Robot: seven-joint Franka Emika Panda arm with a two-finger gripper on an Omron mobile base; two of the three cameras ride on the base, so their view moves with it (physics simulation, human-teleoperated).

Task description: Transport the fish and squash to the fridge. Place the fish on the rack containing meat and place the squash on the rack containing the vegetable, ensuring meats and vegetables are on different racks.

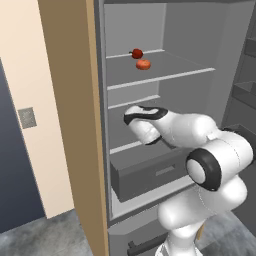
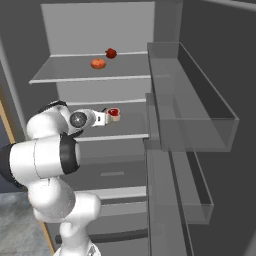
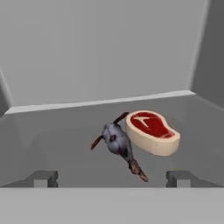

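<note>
The grey fridge (image 1: pixel 190 35) stands open. On its upper shelf the orange squash (image 1: pixel 143 64) (image 2: pixel 98 63) rests beside the dark red vegetable (image 1: pixel 136 53) (image 2: pixel 111 53). One shelf lower, the grey fish (image 3: pixel 118 142) lies at a slant, its side against the meat (image 3: pixel 152 131) (image 2: pixel 114 114), a red steak with a pale rim. My gripper (image 3: pixel 113 179) (image 2: pixel 103 118) reaches into this middle shelf and is open. Its fingertips (image 3: pixel 43 178) stand wide apart just short of the fish, touching nothing.
A grey drawer bin (image 1: pixel 150 172) sits below the middle shelf, under my arm. Clear door bins (image 2: pixel 200 115) line the open door on the right. A tall wooden panel (image 1: pixel 70 125) flanks the fridge on the left.
</note>
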